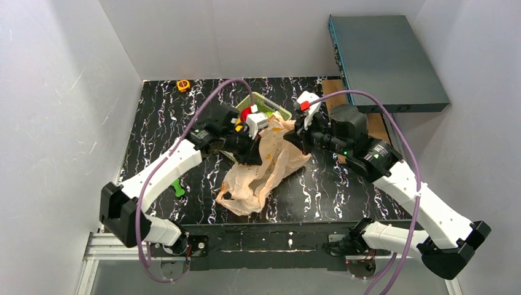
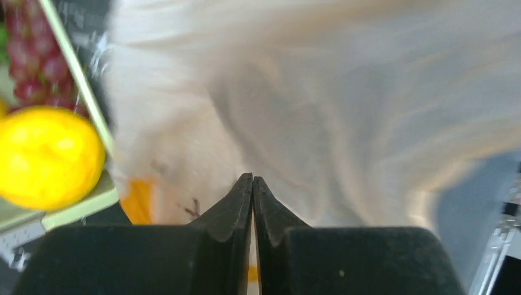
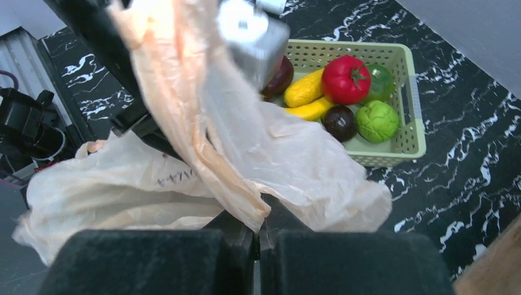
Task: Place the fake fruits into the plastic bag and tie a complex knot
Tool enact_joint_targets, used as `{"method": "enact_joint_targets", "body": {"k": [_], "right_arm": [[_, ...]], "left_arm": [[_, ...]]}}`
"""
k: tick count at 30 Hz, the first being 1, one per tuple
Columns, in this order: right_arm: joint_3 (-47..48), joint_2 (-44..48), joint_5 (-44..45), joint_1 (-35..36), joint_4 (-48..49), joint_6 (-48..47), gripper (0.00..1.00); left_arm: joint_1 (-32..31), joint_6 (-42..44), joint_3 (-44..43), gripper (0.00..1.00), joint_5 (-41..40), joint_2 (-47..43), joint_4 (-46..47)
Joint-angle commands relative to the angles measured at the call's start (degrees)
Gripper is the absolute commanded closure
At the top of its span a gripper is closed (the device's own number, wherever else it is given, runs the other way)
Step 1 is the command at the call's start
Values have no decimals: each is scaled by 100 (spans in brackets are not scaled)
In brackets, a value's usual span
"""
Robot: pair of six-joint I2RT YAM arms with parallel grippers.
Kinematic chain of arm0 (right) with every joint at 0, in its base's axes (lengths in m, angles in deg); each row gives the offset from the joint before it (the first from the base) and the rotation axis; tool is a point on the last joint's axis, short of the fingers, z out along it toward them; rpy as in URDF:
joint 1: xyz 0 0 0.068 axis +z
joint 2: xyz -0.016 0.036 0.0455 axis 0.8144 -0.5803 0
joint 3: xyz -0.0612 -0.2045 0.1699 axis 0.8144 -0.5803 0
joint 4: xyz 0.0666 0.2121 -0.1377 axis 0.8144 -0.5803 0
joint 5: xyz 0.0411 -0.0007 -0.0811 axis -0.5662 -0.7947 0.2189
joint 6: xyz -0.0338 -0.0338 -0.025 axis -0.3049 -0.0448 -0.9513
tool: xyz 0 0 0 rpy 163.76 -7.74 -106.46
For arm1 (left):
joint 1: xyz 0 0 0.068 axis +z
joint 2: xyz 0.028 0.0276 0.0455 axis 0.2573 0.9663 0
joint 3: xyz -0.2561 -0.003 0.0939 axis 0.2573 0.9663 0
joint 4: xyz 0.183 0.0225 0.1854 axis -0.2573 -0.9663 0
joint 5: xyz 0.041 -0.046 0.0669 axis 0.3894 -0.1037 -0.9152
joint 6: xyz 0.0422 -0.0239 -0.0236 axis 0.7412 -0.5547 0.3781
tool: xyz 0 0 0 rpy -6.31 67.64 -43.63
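Hanging between the two arms, the thin, crinkly, translucent peach-tan plastic bag (image 1: 258,178) was held up at its top over the middle of the black, white-veined marble-pattern counter (image 1: 160,123). Its lower end lay crumpled on the counter nearer the arm bases.

The left tool (image 2: 252,179) was clenched, its black fingers pressed together with a sliver of bag film showing between them. The rest of the bag filled that wrist view as a pale blur. The right tool (image 3: 258,216) was likewise clamped, pinching a peach fold of the bag that ran up and to the left from its tips.

None of the fruits was in the bag. They sat in a light green slotted plastic basket (image 3: 413,104) just beyond the bag on the far side:
- a glossy red tomato (image 3: 346,78)
- a bumpy green cabbage (image 3: 377,121)
- yellow plastic bananas (image 3: 304,89)
- a dark purple plum (image 3: 340,121)

The left wrist view also caught a round yellow-orange citrus (image 2: 46,157) and a dark red grape bunch (image 2: 37,61) inside the basket's rim.

A small green bone-shaped toy (image 1: 178,187) lay on the counter to the left, beside the left arm. A flat grey-blue box (image 1: 387,58) rested at the far right.
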Motion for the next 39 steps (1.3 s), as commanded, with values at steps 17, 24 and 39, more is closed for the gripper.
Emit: {"method": "enact_joint_targets", "body": {"k": [17, 24, 39], "right_arm": [[-279, 1292, -1190, -1331, -1770, 487, 99], [-189, 1142, -1695, -1331, -1545, 477, 99], [-233, 1347, -2119, -1331, -1447, 339, 99]], "left_arm": [[1028, 3024, 1188, 2, 174, -998, -867], [734, 1972, 612, 7, 1144, -1277, 156], [-19, 2474, 786, 2, 635, -1090, 1472]]}}
